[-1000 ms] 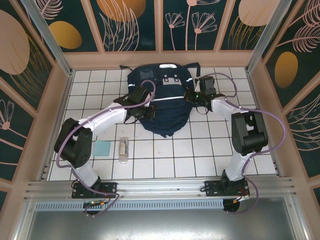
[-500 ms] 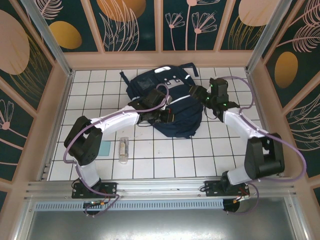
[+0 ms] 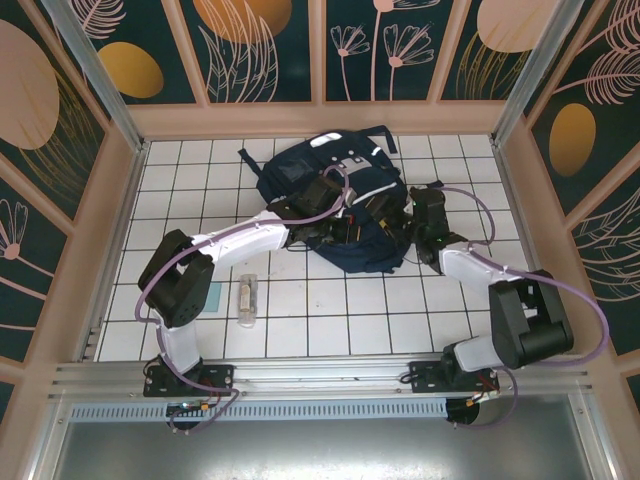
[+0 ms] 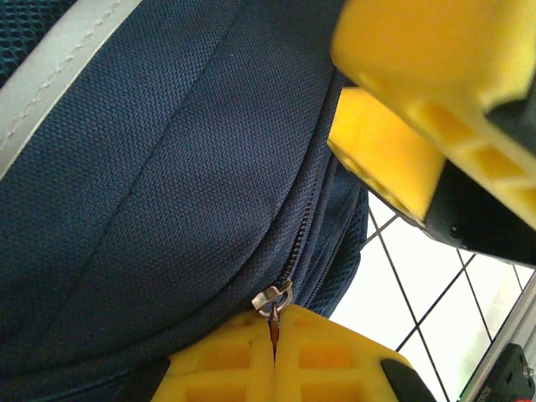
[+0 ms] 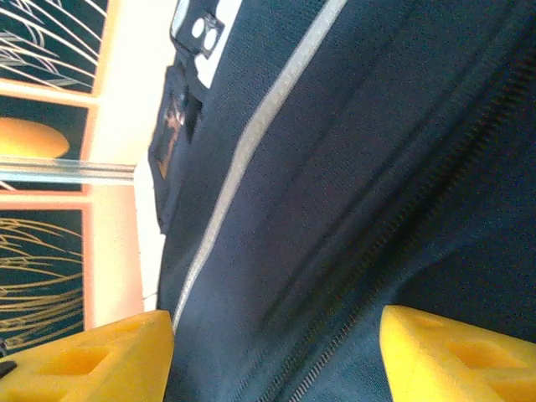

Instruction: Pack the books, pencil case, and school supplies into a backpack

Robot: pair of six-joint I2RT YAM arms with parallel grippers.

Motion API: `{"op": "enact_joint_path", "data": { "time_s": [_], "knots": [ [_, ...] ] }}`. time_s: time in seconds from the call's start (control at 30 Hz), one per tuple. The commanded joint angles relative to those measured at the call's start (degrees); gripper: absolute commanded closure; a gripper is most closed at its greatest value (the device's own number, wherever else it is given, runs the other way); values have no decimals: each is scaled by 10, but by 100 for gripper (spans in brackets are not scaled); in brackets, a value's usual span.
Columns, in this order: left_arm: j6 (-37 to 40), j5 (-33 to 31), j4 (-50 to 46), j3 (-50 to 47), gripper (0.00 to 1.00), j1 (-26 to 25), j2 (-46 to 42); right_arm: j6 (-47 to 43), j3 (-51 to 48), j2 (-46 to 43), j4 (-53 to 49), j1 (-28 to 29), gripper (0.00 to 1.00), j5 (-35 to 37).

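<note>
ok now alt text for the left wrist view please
Close up, the left tool has its yellow fingers shut on the metal zipper pull of a navy backpack. The right tool, also yellow, hangs open at upper right, with the white tiled table at lower right.

Bench — white square tiles, dark grout. Surrounding walls carry dark teal panels with pale leaf outlines and orange discs, set in a peach frame. Aluminium posts stand at the far corners. Aluminium rail runs along the near edge — grey metal sheet below it.
</note>
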Motion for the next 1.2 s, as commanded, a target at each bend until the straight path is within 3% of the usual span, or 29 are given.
{"op": "enact_joint_path", "data": {
  "time_s": [0.0,0.07,0.17,0.2,0.3,0.47,0.63,1.0,1.17],
  "knots": [
    [14,12,31,-19,100,-13,-24,43,-1,30,98,6,41,2],
    [21,-1,28,-30,100,-13,-33,43,6,54,100,5,58,12],
    [52,-32,10,-34,100,-12,-41,50,2,72,130,1,98,12],
    [60,-50,2,-34,100,-13,-43,53,-1,73,136,-1,100,12],
    [93,-128,-27,-30,100,-9,-45,40,-4,57,123,-3,100,21],
    [142,-189,-59,-29,100,15,-44,-11,-5,11,54,-9,100,61],
    [179,-152,-91,-46,100,52,-61,-77,4,-11,-1,-19,100,64],
    [184,-222,-107,-6,100,114,-14,-136,21,-10,-23,-17,100,1],
    [161,-262,-105,34,100,144,21,-136,20,-17,-33,7,100,12]
  ]
}}
